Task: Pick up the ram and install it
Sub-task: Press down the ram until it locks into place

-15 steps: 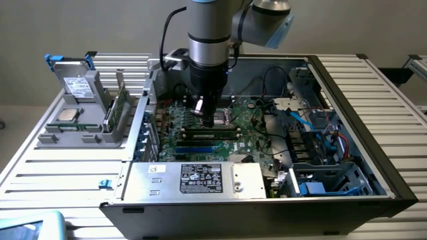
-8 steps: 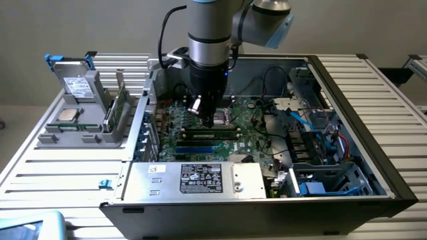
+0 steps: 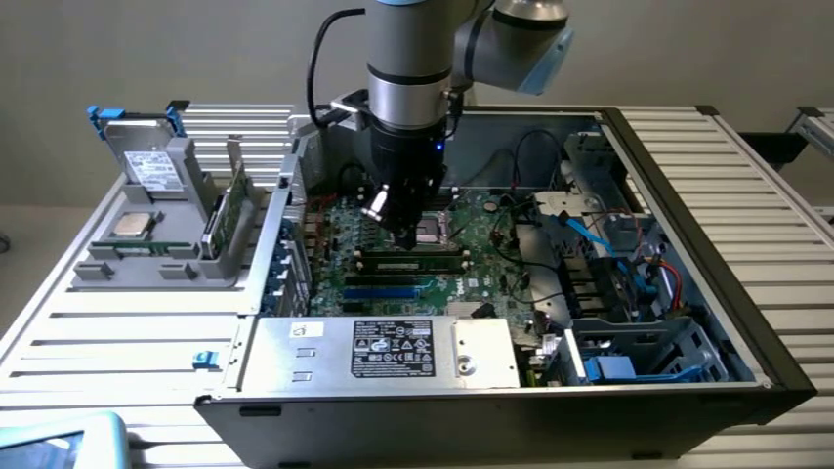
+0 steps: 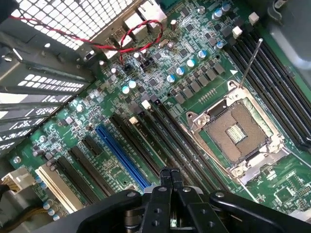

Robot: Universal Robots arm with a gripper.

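Note:
The ram [image 3: 414, 260], a slim green strip with a row of dark chips, lies along a black slot of the motherboard [image 3: 489, 249] inside the open computer case. My gripper [image 3: 409, 233] hangs straight down over the strip's middle, fingers shut and nothing between them. I cannot tell whether the tips touch the strip. In the wrist view the shut gripper [image 4: 171, 177] points down at the row of long black memory slots [image 4: 167, 133] beside the open processor socket [image 4: 237, 133].
A grey rack [image 3: 156, 259] at the exterior view's left holds a boxy drive [image 3: 154, 172], a silver processor chip [image 3: 131, 226] and an upright green board [image 3: 226, 217]. Case walls, the power supply [image 3: 378, 350], cables [image 3: 573, 234] and a blue slot [image 4: 121, 155] surround the slots.

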